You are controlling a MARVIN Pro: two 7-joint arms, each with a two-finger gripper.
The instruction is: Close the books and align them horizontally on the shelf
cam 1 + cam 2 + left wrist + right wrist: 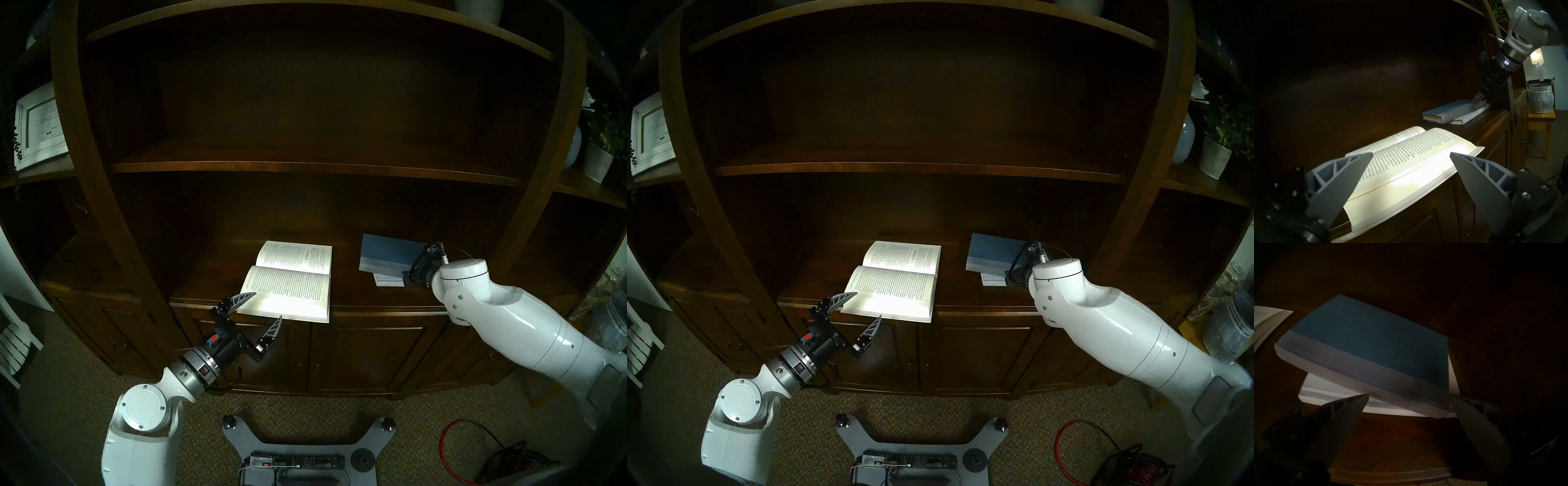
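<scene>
The books lie on the broad dark wooden shelf, and both tools are near them with nothing held. The left tool has its two grey fingers spread wide just off the front left corner of an open paperback, which lies face up with its near edge overhanging the shelf front. The right tool is also spread wide and empty, one finger before the pale spine band of the closed blue hardcover, the other by its right corner. That hardcover rests askew on a closed white book, well right of the paperback. Cabinet doors stand below the shelf.
</scene>
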